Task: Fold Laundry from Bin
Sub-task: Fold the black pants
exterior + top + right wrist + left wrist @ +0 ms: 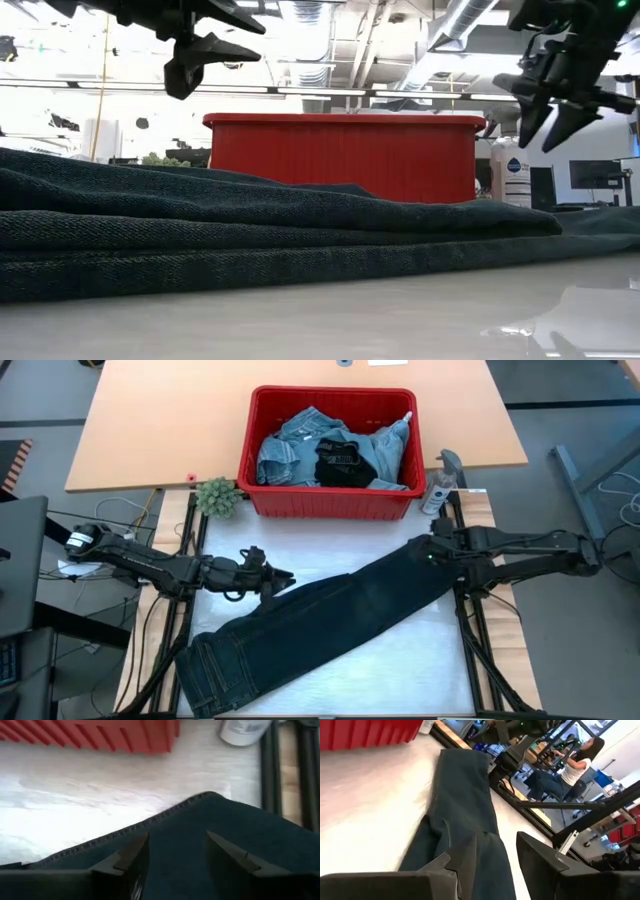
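Along the near part of the desk (420, 650), a pair of dark jeans (320, 625) is lying folded lengthwise, running diagonally from the near left corner up toward the right edge. Above the jeans' left side, the left gripper (285, 580) is hovering with its fingers (540, 855) parted and nothing between them; in the low view it is hanging clear above the cloth. At the far end of the jeans, by the right edge of the desk, the right gripper (432, 547) is hovering over the hem with its fingers (227, 852) standing apart, also holding nothing. Farther back, the red bin (330, 505) is sitting across the far side of the desk, with light blue denim pieces (290, 450) and a black garment (340, 463) piled inside it. Just beside the bin's right wall a spray bottle (440, 485) is standing, and near its left corner a small green plant (217, 497) is sitting. Beyond the desk, in the left wrist view, a person (572, 765) is sitting in the room.
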You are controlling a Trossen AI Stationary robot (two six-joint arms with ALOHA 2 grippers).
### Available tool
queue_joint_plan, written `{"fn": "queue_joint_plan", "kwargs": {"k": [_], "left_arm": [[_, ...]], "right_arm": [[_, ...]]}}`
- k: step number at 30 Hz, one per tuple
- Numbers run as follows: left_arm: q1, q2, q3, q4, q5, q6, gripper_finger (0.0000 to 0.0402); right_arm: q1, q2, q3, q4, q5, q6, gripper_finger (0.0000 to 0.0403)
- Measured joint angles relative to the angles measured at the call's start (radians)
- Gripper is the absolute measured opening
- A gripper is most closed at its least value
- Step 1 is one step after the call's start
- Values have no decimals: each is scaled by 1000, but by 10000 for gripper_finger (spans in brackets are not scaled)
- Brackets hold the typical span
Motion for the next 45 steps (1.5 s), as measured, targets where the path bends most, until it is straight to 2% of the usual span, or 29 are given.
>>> {"fn": "queue_joint_plan", "kwargs": {"k": [8, 24, 45], "left_arm": [[0, 0, 0, -79, 0, -7, 128], [0, 1, 1, -282, 0, -7, 128], [0, 1, 1, -381, 0, -6, 128]], "right_arm": [[-20, 1, 0, 91, 4, -63, 200], [-44, 1, 0, 111, -4, -206, 200], [-44, 0, 0, 119, -3, -218, 200]]}}
